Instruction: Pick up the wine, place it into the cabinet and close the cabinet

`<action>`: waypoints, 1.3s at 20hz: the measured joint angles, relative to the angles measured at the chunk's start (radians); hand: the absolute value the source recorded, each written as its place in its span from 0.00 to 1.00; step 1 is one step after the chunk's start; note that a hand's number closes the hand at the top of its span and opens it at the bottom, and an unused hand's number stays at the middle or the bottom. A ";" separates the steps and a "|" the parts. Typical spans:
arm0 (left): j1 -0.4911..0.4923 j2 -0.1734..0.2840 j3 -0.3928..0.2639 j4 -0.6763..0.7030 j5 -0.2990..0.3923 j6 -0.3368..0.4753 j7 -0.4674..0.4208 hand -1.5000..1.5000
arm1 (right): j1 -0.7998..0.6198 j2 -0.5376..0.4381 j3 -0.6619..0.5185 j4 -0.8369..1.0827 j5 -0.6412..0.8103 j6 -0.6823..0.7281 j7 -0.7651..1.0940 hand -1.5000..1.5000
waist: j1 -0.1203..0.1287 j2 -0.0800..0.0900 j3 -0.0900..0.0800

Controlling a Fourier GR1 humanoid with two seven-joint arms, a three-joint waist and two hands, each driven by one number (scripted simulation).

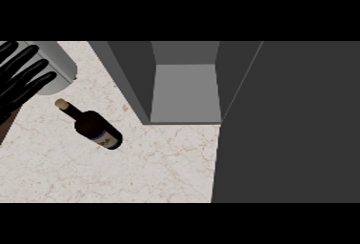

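1 wine bottle (91,125), 1 open cabinet (184,90)

A black hand (20,76) shows at the upper left edge: long, slim fingers, ribbed with faint lighter lines, glossy in finish. Only this one hand of the robot is visible.

A dark glossy glass wine bottle (96,127) stands on the veined, marble-like counter (141,176) beside the matt grey cabinet (184,90).

The wine bottle (98,129) seems labelled, but nothing is legible.
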 measured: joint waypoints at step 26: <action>-0.021 -0.072 0.005 0.441 -0.325 -0.298 -0.382 0.00 | -0.074 0.007 -0.011 -0.016 0.010 -0.005 0.096 0.00 | -0.006 -0.007 0.008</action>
